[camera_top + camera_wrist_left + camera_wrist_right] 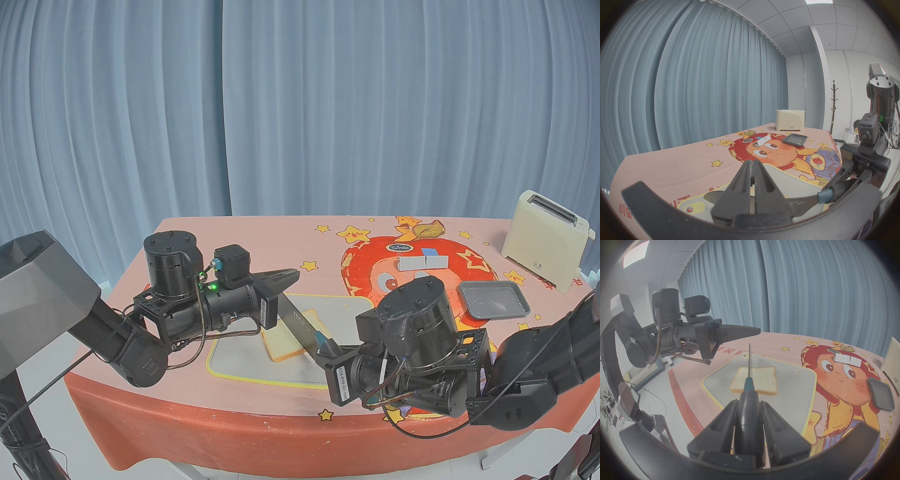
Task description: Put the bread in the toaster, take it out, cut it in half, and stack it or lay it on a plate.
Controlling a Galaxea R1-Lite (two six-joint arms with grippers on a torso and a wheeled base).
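Head view: bread [280, 342] under knife [299, 322], just beyond right gripper [328, 362].

A pale, square slice of bread [280, 345] lies flat and uncut on the cutting board [250, 365]. The knife [301, 325] crosses over the slice's middle, blade edge down. Right of the board sits the grey rectangular plate [494, 299]. The cream toaster [547, 240] stands upright farther off.
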